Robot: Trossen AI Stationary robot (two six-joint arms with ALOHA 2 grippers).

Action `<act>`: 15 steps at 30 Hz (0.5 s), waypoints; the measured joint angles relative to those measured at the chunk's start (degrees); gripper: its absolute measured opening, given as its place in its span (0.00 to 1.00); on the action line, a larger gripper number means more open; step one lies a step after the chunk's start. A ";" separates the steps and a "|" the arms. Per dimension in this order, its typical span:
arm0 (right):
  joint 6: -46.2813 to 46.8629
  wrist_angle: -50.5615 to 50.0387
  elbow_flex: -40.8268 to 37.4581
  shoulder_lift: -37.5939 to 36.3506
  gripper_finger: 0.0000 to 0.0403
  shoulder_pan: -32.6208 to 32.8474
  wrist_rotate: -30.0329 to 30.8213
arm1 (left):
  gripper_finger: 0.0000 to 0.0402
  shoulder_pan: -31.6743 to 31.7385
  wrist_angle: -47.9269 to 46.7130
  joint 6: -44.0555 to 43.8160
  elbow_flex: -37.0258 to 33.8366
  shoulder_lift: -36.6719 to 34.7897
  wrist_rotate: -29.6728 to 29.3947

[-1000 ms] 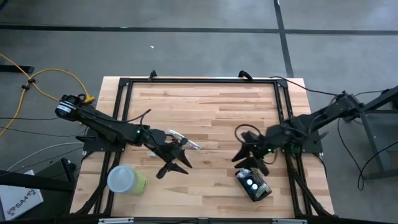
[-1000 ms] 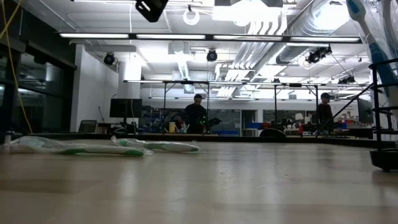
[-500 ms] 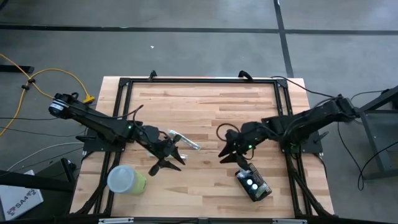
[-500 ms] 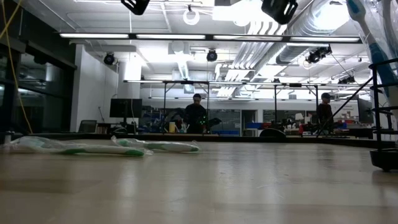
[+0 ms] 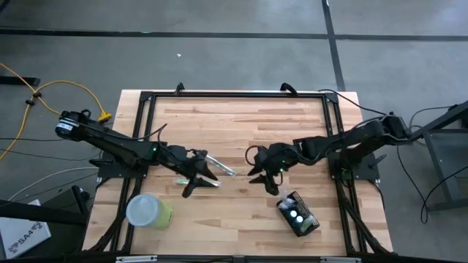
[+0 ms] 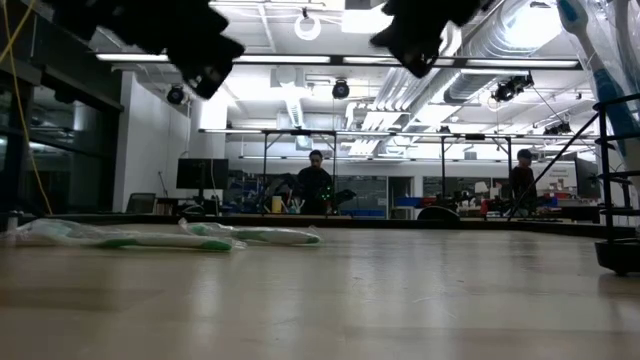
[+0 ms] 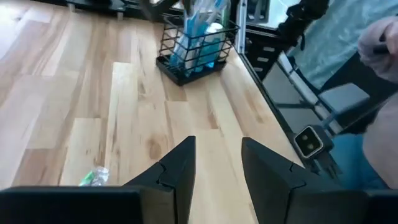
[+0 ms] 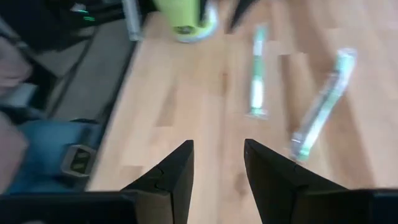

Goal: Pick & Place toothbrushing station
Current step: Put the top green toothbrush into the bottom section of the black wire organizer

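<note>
The toothbrushing station (image 5: pixel 297 214), a small black wire-mesh box holding blue and white items, stands on its base at the table's near right; it also shows in the left wrist view (image 7: pixel 198 43) and at the low view's right edge (image 6: pixel 620 150). My left gripper (image 5: pixel 199 183) hovers open left of the table's middle, above two wrapped toothbrushes (image 8: pixel 257 68) (image 8: pixel 323 106) that lie flat on the wood. My right gripper (image 5: pixel 262 180) hovers open near the middle, to the far left of the station. Neither has anything between its fingers (image 7: pixel 177 168) (image 8: pixel 177 165).
A lime-green cup (image 5: pixel 148 212) with a whitish lid stands at the near left. A black frame (image 5: pixel 234 95) runs around the wooden tabletop. Bare wood lies between the two grippers and across the far half. People stand in the room beyond (image 6: pixel 316 185).
My right gripper has gone toward the table's left, away from the station, and has sunk and rolled. My left gripper has drawn back a little toward the left edge and sunk. Both now hang lower in the low view. The station, toothbrushes and cup have not moved.
</note>
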 joint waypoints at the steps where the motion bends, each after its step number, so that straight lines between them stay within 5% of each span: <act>1: -0.22 -0.52 -0.02 0.11 0.33 -0.63 0.66 | 0.31 -0.02 1.62 -0.61 -1.56 -0.48 -0.02; 15: -1.44 0.45 -0.13 4.24 0.33 -7.59 0.78 | 0.31 0.09 12.85 -2.86 -11.67 -4.03 -1.98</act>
